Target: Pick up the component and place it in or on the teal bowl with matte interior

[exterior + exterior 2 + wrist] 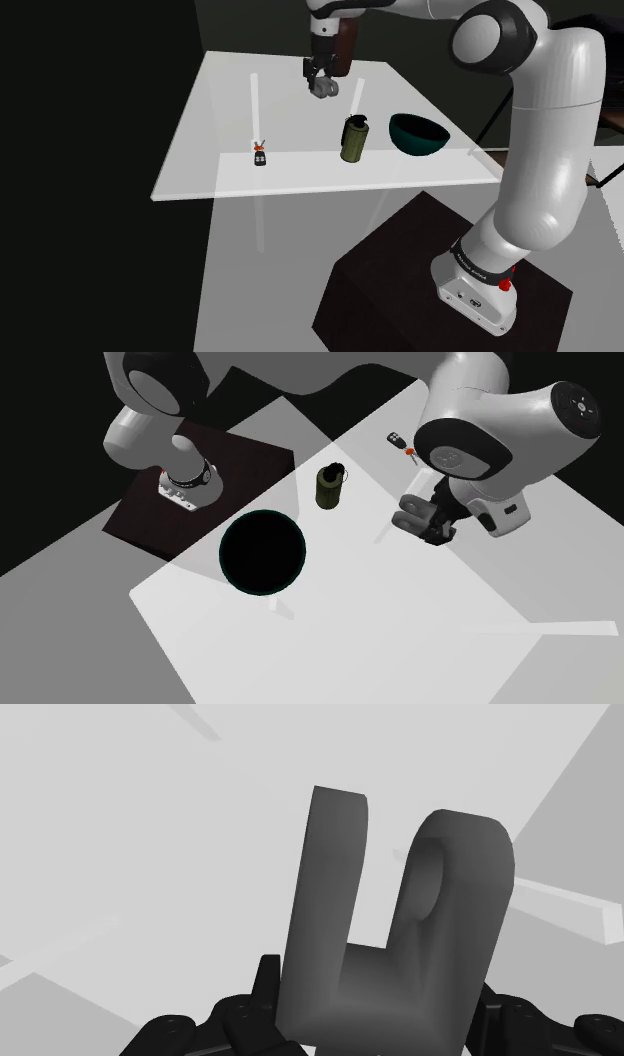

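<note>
White bench [200, 170] spreads across the shoulder view, and over its far side the jaws are clenched on the grey forked component [325, 90], well apart from the teal bowl [418, 134]. Second exterior view: an olive canister [329, 487] stands near the bowl. Wrist view: black fingers [262, 999] clasp the fork's base.

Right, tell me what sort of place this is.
Hard to pin down: a bare simulated room, perhaps a workspace. A plain white table carries just a teal bowl, an olive canister, a small fob and a dark brown object; grey floor below, black area behind.
</note>
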Controlling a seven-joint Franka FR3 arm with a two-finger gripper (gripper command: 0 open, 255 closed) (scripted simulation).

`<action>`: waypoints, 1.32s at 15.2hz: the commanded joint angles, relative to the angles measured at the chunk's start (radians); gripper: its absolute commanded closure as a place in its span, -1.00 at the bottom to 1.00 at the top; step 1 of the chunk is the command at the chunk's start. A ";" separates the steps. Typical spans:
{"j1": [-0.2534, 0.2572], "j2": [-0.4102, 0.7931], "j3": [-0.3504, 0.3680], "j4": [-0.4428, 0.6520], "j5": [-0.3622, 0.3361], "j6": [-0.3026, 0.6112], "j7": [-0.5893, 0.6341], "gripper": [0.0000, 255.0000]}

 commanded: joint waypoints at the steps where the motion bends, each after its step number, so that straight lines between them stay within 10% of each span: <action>1: -0.001 -0.002 0.000 0.026 0.000 -0.028 -0.001 1.00; 10: -0.003 0.012 -0.001 0.159 0.000 -0.147 0.000 1.00; 20: -0.058 -0.410 -0.041 -0.450 -0.019 0.040 -0.100 1.00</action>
